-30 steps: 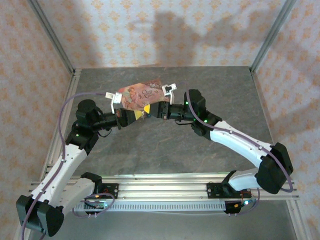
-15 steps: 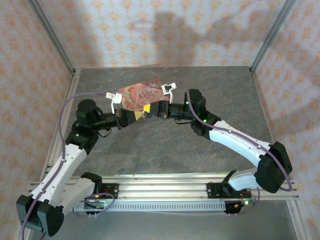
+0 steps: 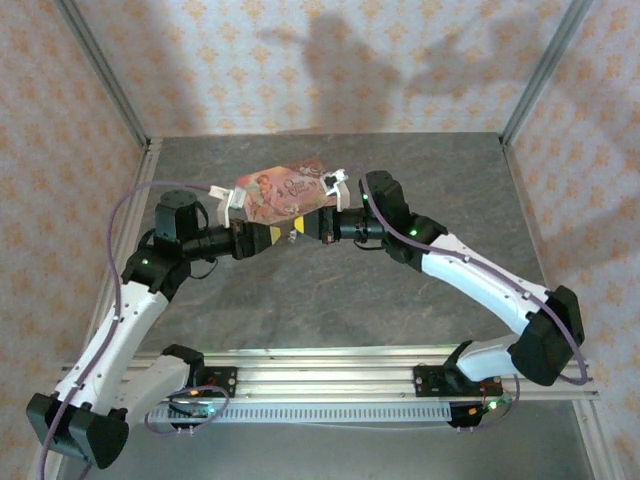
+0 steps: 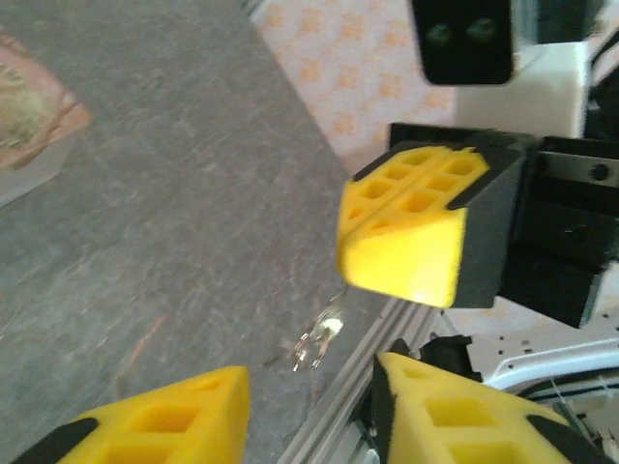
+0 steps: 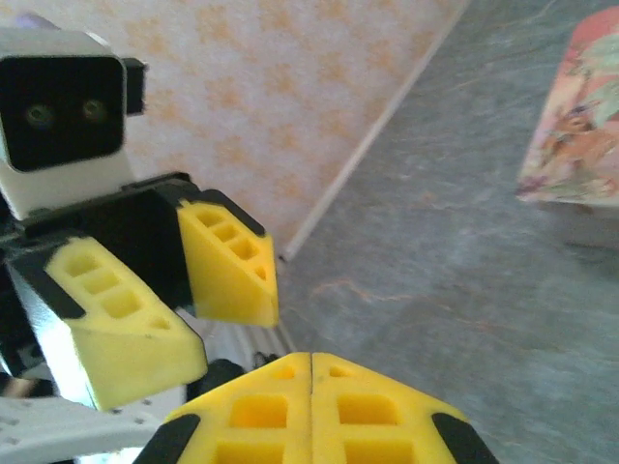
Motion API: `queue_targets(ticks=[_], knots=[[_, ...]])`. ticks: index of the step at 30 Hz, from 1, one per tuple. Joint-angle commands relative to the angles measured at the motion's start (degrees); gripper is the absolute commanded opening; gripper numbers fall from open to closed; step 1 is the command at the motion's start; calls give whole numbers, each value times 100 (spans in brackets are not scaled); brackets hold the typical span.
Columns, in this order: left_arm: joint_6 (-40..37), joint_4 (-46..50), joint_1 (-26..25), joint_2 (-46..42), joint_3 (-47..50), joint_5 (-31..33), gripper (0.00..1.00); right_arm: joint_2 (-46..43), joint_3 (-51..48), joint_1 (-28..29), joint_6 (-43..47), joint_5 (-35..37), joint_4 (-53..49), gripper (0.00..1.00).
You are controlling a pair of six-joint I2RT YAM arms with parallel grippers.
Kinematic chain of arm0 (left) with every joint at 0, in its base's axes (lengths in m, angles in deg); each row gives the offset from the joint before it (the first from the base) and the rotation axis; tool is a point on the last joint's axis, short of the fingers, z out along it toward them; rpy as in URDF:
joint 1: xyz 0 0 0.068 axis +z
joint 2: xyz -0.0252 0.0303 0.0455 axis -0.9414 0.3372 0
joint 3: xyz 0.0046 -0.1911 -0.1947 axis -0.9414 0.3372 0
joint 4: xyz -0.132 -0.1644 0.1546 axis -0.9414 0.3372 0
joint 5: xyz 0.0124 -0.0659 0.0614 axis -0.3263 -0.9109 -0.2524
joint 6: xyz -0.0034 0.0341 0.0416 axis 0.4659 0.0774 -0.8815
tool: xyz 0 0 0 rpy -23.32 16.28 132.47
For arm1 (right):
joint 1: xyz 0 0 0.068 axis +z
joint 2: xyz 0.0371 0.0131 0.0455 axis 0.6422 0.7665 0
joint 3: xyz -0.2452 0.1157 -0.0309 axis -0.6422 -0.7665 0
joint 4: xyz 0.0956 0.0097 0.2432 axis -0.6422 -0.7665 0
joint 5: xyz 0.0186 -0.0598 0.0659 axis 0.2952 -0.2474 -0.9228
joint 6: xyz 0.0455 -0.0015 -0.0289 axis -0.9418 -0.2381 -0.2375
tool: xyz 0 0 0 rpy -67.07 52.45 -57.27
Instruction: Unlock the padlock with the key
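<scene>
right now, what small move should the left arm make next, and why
Probably draw the left gripper back slightly: its jaws stand open on nothing, while the shut right gripper has the small silvery key dangling under its tips, so backing off clears working room.

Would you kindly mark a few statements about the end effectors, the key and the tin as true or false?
1. The right end effector is shut. True.
2. The left end effector is shut. False: its pads stand apart.
3. A small silvery key dangles under the right end effector. True.
4. The left end effector grips the tin. False: the tin lies ungripped on the table, beyond both end effectors.
</scene>
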Motion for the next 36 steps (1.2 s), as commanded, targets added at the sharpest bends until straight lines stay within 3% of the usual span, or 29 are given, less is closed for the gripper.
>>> queue_targets(ticks=[1, 3, 9, 14, 20, 28, 31, 36], knots=[[-597, 944, -23, 96, -272, 760, 48, 11, 536, -23, 1582, 599, -1660, 0], [-646, 1122, -24, 149, -282, 1168, 56, 59, 648, -23, 1975, 788, -2009, 0], [-715, 1306, -48, 110, -68, 2123, 60, 186, 726, -23, 2730, 1033, -2355, 0], [-419, 515, -85, -179, 527, 2338, 60, 583, 791, -23, 3175, 1145, -2334, 0], [39, -906, -568, -122, 1184, 2952, 55, 1226, 1056, -119, 3070, 396, -2043, 0], [354, -3151, -1047, 222, 1930, 1991, 55, 1336, 903, -442, 2596, -669, -1637, 0], [547, -4115, -1045, 253, 2460, 1732, 55, 1134, 316, -542, 2271, -985, -780, 0], [1793, -6106, -1008, 766, 3102, 1145, 53, 984, -386, -699, 825, -1373, 787, 0]])
